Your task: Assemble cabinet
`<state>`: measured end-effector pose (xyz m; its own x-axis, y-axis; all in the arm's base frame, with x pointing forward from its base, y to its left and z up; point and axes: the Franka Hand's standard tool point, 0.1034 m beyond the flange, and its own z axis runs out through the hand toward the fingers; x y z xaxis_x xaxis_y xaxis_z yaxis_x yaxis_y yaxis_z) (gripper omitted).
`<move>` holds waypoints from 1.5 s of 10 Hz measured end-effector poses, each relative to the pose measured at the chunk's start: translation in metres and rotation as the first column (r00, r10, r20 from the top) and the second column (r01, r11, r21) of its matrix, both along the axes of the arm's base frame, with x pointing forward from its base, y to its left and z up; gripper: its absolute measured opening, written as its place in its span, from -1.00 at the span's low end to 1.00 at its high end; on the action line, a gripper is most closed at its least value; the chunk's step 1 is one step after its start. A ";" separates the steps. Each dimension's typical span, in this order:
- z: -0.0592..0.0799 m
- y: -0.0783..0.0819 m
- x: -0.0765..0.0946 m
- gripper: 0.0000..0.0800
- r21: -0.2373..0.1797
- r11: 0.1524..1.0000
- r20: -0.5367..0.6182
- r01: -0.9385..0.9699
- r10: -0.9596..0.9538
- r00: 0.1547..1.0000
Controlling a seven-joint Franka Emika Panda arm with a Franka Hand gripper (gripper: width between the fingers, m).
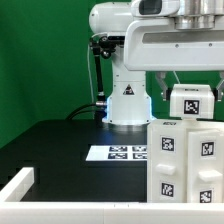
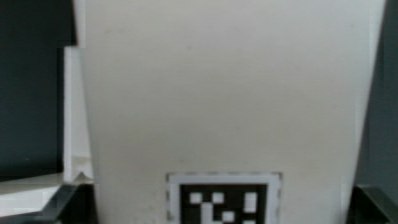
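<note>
1. White corner bar [image 1: 14, 186] sits at the near edge of the dark surface [image 1: 60, 150], running from the exterior view's left across to the cabinet.
2. Marker board [image 1: 115, 152] lies flat mid-surface, just in front of the robot base [image 1: 128, 100].
3. Green backdrop [image 1: 40, 50] is behind the base.
4. Cabinet [image 1: 185, 170] stands upright on the exterior view's right, close to the camera. It is a big white box with several tags on the faces shown and is cut off by the frame edge.
5. White tagged block [image 1: 190, 102] is right above the cabinet top. Can't tell if it touches.
6. Gripper [image 1: 188, 80] holds that block under the arm's white link. The jaws are pinching it.
7. In the wrist view, a white panel [image 2: 222, 90] fills the frame with one tag [image 2: 222, 200] on it, very close and blurred. No clear view of the jaws here.
</note>
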<state>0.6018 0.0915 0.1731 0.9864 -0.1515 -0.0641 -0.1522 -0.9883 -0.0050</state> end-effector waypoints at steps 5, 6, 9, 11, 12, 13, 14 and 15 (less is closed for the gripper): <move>-0.001 0.005 0.000 0.39 0.003 1.000 0.029 -0.006 0.006 1.000; -0.001 0.006 0.003 0.39 0.004 1.000 0.043 -0.007 0.007 0.999; -0.001 0.004 0.007 0.39 0.004 1.000 0.060 -0.006 0.005 0.998; 0.000 0.004 0.007 0.39 0.005 1.000 0.069 -0.005 0.004 0.998; 0.000 0.003 0.003 0.39 0.006 1.000 0.066 -0.004 0.004 0.998; 0.000 0.002 0.000 0.39 0.006 1.000 0.062 -0.003 0.003 0.998; 0.000 0.001 -0.003 0.39 0.007 1.000 0.061 -0.002 0.002 0.998; -0.002 0.000 -0.007 0.39 0.007 1.000 0.063 -0.001 0.001 0.998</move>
<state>0.5946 0.0916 0.1709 0.9886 -0.1505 -0.0030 -0.1505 -0.9884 -0.0213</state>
